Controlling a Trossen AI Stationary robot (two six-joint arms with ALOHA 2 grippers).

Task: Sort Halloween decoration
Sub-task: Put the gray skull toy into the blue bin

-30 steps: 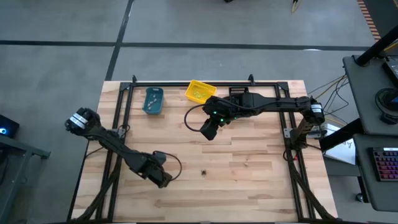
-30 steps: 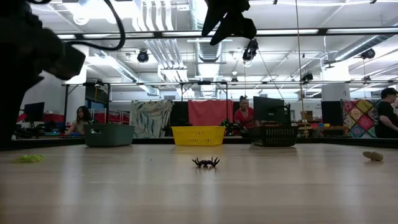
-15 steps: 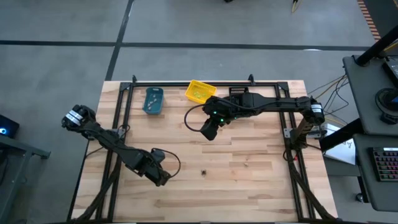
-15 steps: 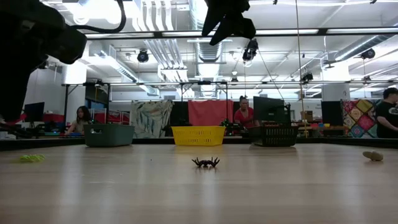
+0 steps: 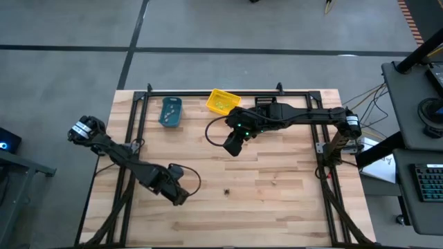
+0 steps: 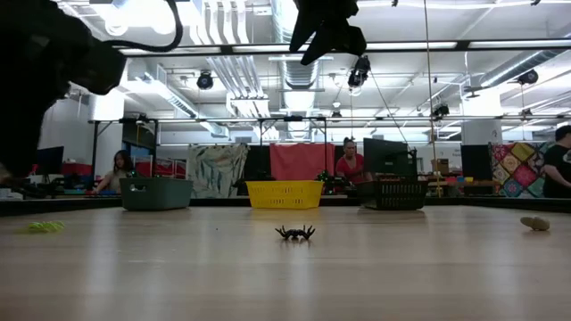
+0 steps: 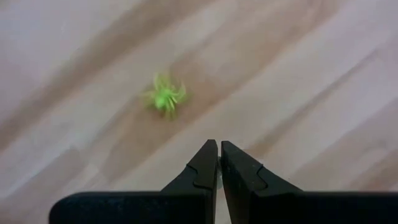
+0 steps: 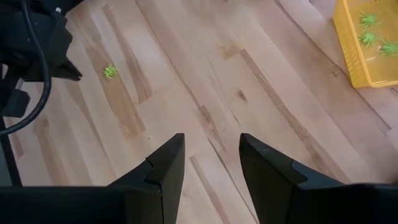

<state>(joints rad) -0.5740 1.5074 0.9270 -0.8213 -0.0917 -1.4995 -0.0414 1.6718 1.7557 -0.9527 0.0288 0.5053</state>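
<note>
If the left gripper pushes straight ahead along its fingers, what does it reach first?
Most likely the green spider, lying on the wooden table just ahead of the shut left gripper, slightly off its line. Depth is unclear.

Lighting: even, bright, overhead. Low view: ceiling fixtures (image 6: 143,18) glare white at upper left; the arm in front of them reads as black silhouette. Table (image 6: 401,276) surface near the lens is soft, with a pale sheen; black spider (image 6: 295,233) mid-table is fairly sharp, with a faint shadow under it. High view: flat light, short soft shadows beneath both arms. Left wrist view: green spider (image 7: 165,98) and wood grain blurred, own fingers (image 7: 202,171) crisp. Right wrist view: sharp throughout, no glare.
</note>
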